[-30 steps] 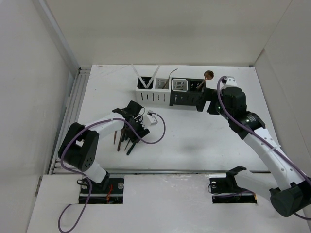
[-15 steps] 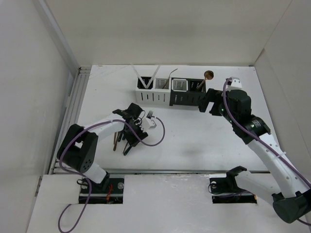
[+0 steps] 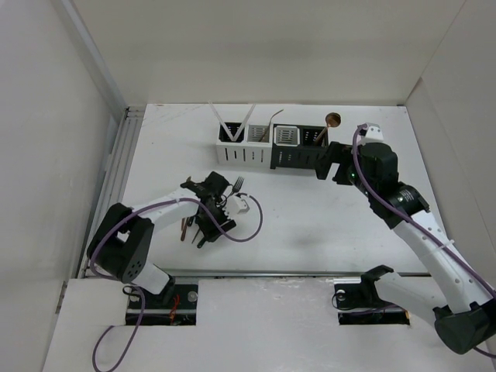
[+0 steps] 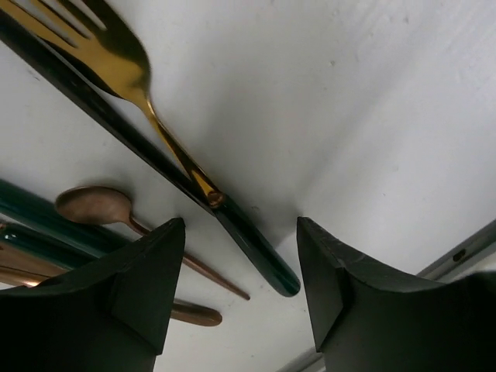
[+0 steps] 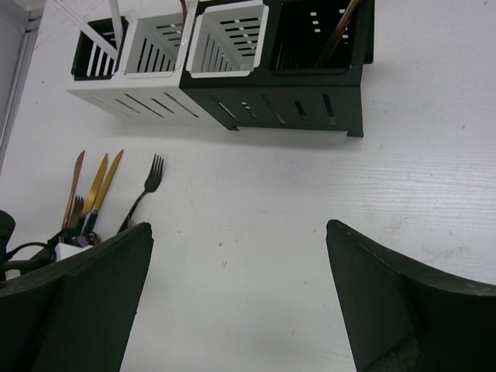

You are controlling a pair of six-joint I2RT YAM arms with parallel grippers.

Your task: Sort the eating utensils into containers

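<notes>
Both jaws apart: left gripper (image 4: 239,226) over utensils (image 4: 128,63), right gripper (image 5: 239,229) over table (image 5: 434,194) before containers (image 5: 271,102).

Gold fork (image 4: 116,54), dark green handle (image 4: 260,252); copper spoon (image 4: 89,205); white and black caddies (image 5: 310,116).

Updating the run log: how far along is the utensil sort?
Partway. Done: white sticks and a copper spoon stand in the containers. In hand: nothing; left gripper, fingers open, hangs over the pile of utensils; right gripper is open and empty near the containers. Left: that pile, gold fork included, lies on the table.
</notes>
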